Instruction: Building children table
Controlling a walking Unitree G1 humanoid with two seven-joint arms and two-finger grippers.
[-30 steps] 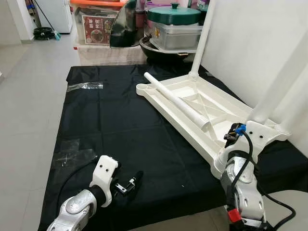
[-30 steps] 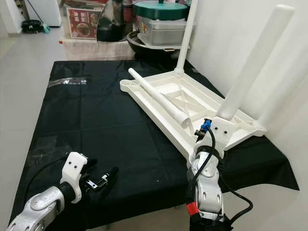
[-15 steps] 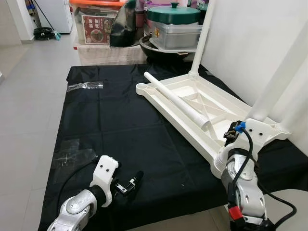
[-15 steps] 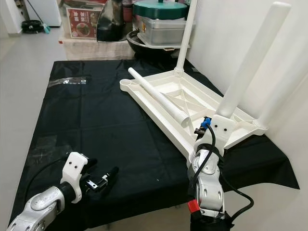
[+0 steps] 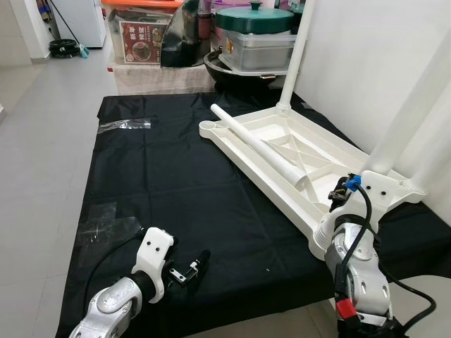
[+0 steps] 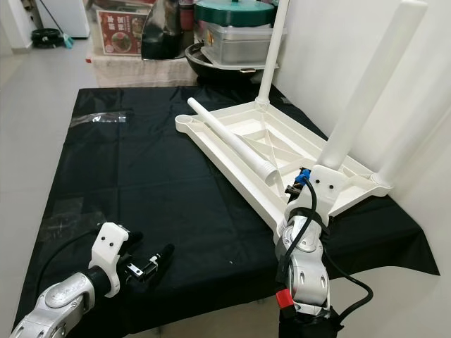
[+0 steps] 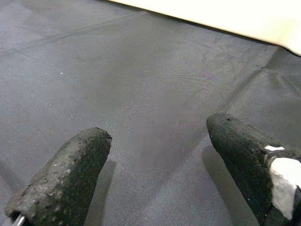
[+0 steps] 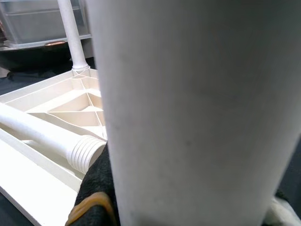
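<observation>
- Right gripper is down at the near corner of the upside-down white tabletop. In the right wrist view a fat white table leg sits right between the black fingers, so it's clamped on that leg.
- That held leg stands upright in the near corner socket and leans a bit toward the wall.
- Left gripper hangs low over the black cloth at the near left. Its two black fingers are spread well apart with nothing but fabric between them.
- The tabletop lies underside-up on the right half of the cloth, ribs showing, long edge running diagonally away from the robot.
- A loose leg with a threaded end lies along the tabletop, resting on its rim and ribs.
- Another leg stands upright in the far corner, and one more rises at the far right edge next to the held one.
- The socket at the far left corner of the tabletop is open.
- Crumpled clear plastic wrap sits on the far left part of the cloth, and another flat piece is nearer the left arm.
- Behind the cloth there's a green-lidded pot on a clear storage tub, plus a box with a red label.
</observation>
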